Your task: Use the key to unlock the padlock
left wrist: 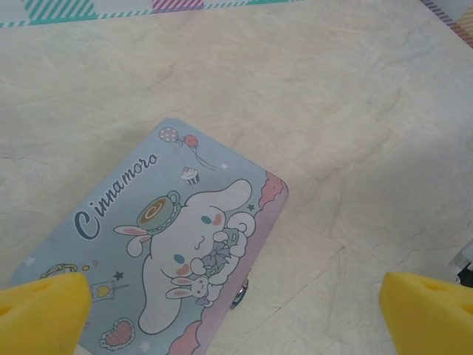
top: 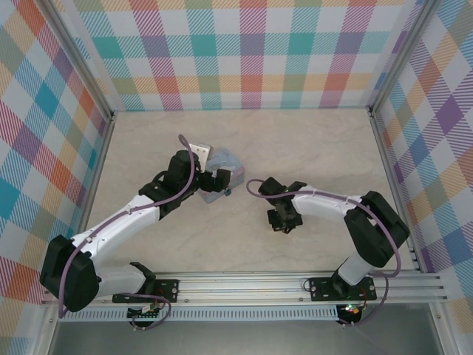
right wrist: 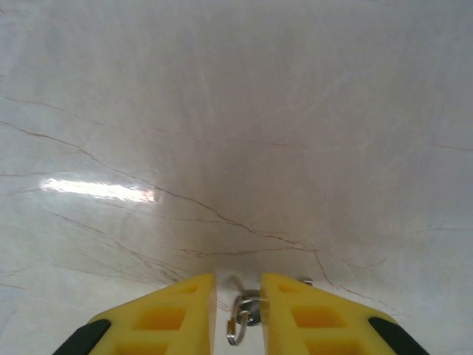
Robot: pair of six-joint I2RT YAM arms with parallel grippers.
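The padlock [left wrist: 239, 295] shows only as a small silvery-blue piece at the near edge of the Cinnamoroll tin [left wrist: 170, 244], and it appears to hang from the tin's latch. Its keyhole cannot be made out. The tin lies flat on the marble-pattern table [left wrist: 355, 148], lid up.

The left gripper [left wrist: 236, 299] hovers over the tin with its jaws spread wide. One yellow fingertip [left wrist: 44, 307] is above the tin's corner, the other is off over bare table, and it holds nothing.

The key [right wrist: 244, 314], a small metal piece on a ring, sits well apart to the right, low against the table. The right gripper [right wrist: 238, 285] has its jaws drawn in close on either side, still closing on it.

Judgement: the step in hand is securing the key, and the lock has not been addressed. The next move calls for lifting the key clear, carrying it across to the tin's edge, and lining its blade up with the keyhole. The left gripper will likely need to steady the tin or padlock.
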